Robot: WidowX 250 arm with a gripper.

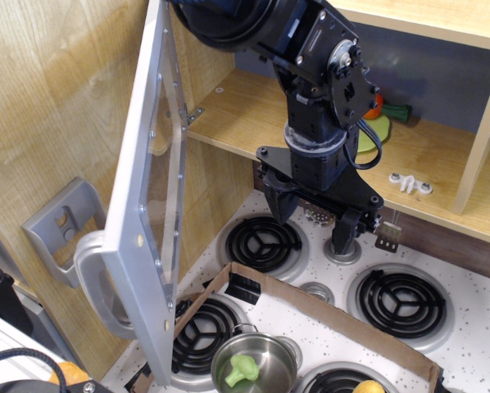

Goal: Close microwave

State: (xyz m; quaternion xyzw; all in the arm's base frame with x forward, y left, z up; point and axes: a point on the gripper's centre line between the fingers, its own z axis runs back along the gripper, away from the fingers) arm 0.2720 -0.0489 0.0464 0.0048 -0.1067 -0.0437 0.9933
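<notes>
The microwave (245, 119) is a wooden compartment above the stove. Its wide grey door (155, 205) with a clear window stands swung open to the left, edge-on to the camera. The door's big curved grey handle (93, 274) sticks out at the lower left. My black gripper (315, 223) hangs in front of the open compartment, right of the door and above the back burners. Its jaws are apart and hold nothing. It is not touching the door.
A small grey holder (61, 225) is mounted on the left wall behind the handle. Green and orange toy food (386, 115) and a white part (410, 183) lie in the compartment. Below are stove burners (265, 243), a cardboard strip (335, 315), and a steel pot (253, 368) holding a green item.
</notes>
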